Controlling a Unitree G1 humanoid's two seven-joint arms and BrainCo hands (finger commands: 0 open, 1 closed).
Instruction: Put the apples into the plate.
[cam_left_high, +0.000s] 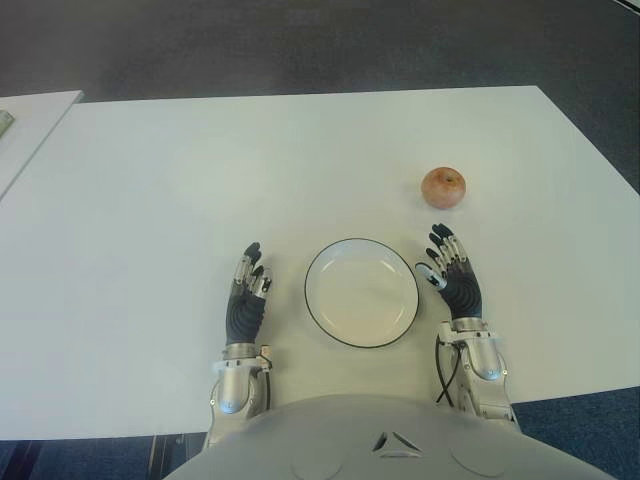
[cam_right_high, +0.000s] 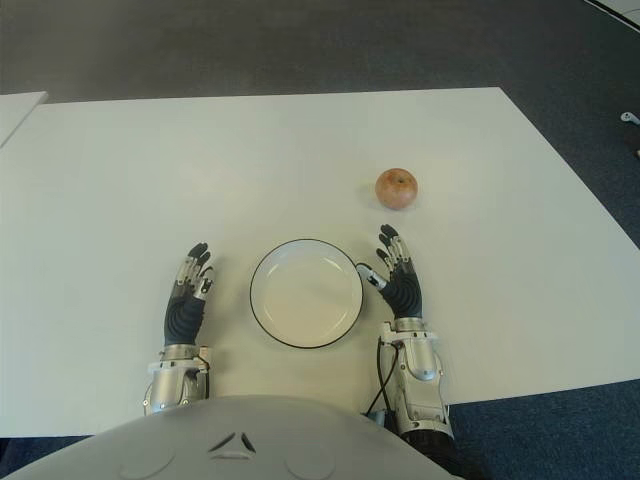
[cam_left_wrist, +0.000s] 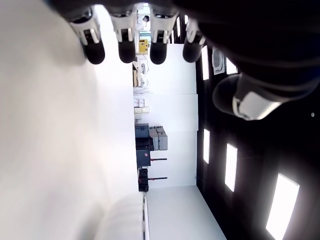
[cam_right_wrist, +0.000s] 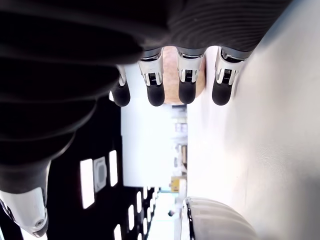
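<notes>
Left hand (cam_left_high: 246, 298), right hand (cam_left_high: 455, 277): black fingers, silver wrists, black cables

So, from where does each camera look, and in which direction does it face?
Left eye view: on the head, facing down at the table; shows left hand, right hand, plate, apple.
Right eye view: same scene, slightly shifted.
Left wrist view: along the left hand's fingers, over the table.
Right wrist view: along the right hand's fingers, toward the apple; shares the apple with the eye views.

Left hand (cam_left_wrist: 165, 45): four fingers (cam_left_wrist: 126, 50) extended side by side, thumb (cam_left_wrist: 250, 97) apart, holding nothing.
Table (cam_left_wrist: 50, 150): bare white surface under the fingers.
Beyond the fingertips: room with ceiling lights.
</notes>
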